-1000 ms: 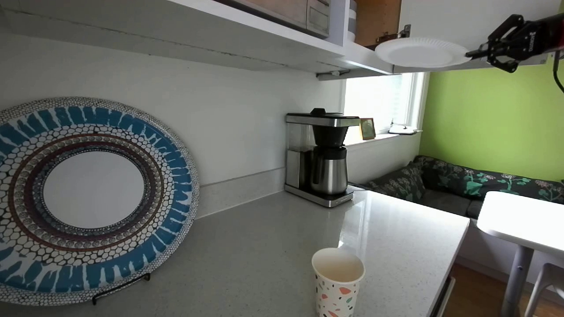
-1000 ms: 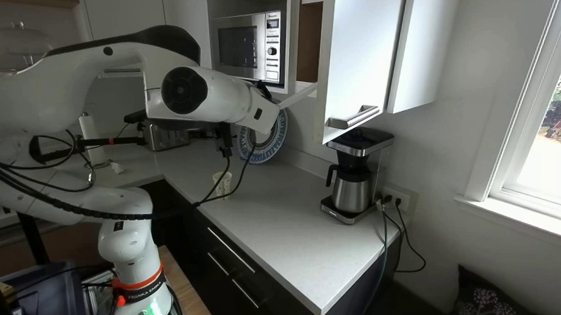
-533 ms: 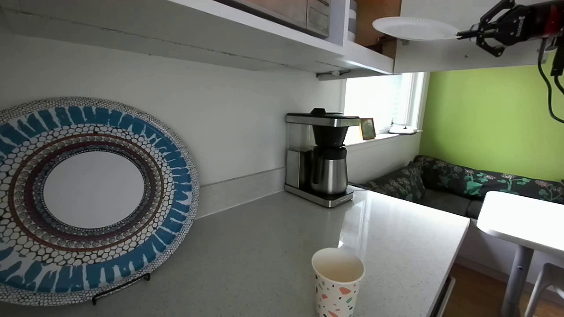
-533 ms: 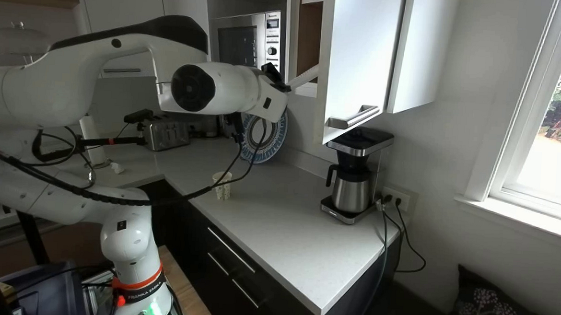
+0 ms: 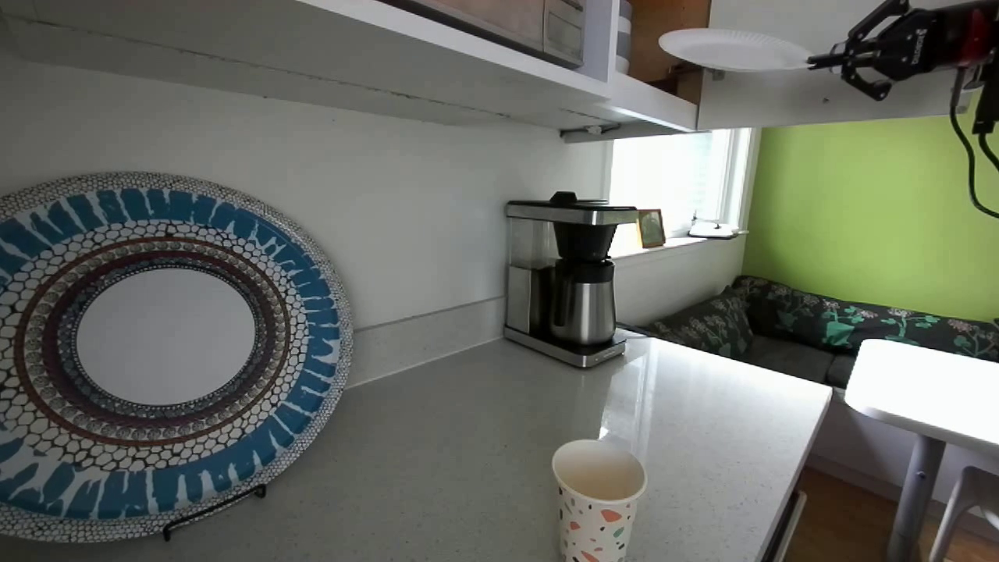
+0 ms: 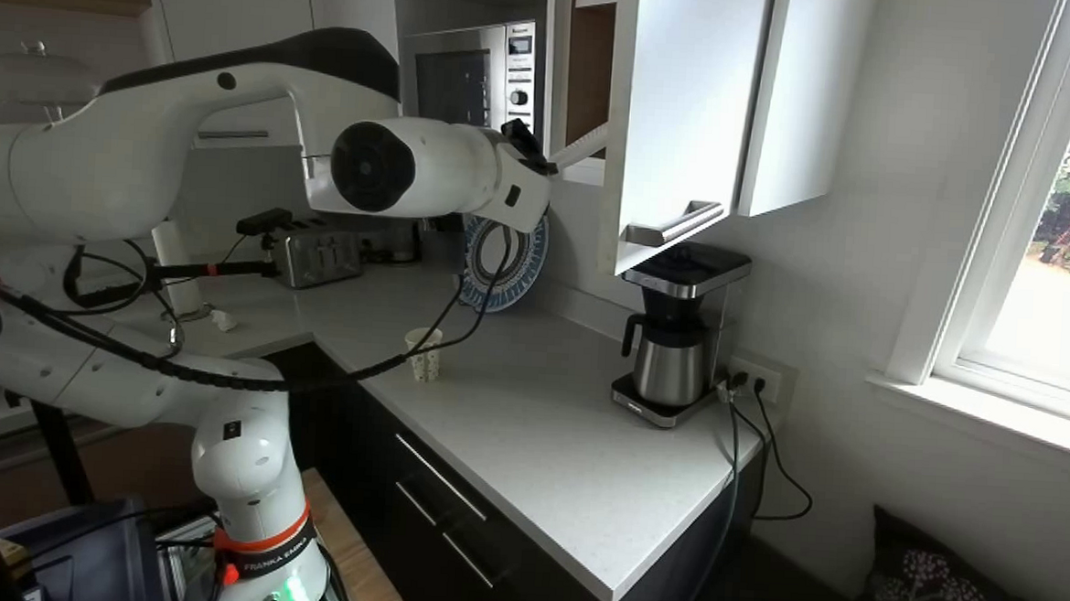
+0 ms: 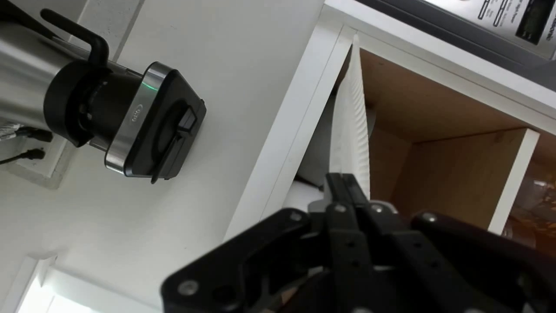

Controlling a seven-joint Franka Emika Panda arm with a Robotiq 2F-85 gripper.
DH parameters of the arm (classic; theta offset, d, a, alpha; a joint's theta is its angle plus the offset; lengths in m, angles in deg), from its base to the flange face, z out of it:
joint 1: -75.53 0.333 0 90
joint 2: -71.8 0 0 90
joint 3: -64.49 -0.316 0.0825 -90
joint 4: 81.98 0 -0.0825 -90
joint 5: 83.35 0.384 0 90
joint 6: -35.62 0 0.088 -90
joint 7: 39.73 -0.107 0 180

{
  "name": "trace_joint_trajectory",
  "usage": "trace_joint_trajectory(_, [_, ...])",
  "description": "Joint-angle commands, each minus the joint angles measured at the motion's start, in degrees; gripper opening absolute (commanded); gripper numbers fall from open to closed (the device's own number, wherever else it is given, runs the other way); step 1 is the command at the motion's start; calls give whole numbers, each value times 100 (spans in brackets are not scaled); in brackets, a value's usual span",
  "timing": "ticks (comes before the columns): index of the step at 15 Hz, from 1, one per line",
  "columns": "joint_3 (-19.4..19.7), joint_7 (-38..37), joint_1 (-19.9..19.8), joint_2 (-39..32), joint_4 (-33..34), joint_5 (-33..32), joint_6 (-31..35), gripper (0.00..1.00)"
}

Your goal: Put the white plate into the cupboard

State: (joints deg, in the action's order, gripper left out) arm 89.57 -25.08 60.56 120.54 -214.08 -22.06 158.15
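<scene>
The pale desk (image 6: 527, 447) shows in both exterior views. In an exterior view the white robot arm (image 6: 130, 160) reaches in from the left towards the cupboard (image 6: 592, 84), which is open, brown wood showing inside, its white door (image 6: 692, 107) to the right of the opening. Left of that opening is the microwave (image 6: 456, 67). In an exterior view the blue-patterned platter (image 5: 168, 336) is propped up at the near left, and the coffee maker (image 5: 585, 304) stands on the desk farther off, to its right. The white plate (image 5: 734, 50) is up in the air in front of the cupboard, seen almost edge-on in the wrist view; whether any of its far rim lies inside, I cannot tell. The gripper (image 7: 341, 177) pinches the plate's edge, its jaws drawn together with only the thin rim between them. The speckled paper cup (image 5: 597, 499) stands upright on the desk, well apart from the coffee maker.
</scene>
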Motion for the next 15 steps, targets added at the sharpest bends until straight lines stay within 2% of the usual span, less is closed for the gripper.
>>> trace_joint_trajectory(1, [-115, 313, 76, -263, 217, 299, 361, 0])
trace_joint_trajectory(4, [-218, 616, 323, -507, 508, 693, 700, 0])
trace_joint_trajectory(8, [-352, 925, 624, -1022, 1040, 1109, 728, 0])
trace_joint_trajectory(15, [-610, 1038, 695, -2238, 2377, 1156, 746, 0])
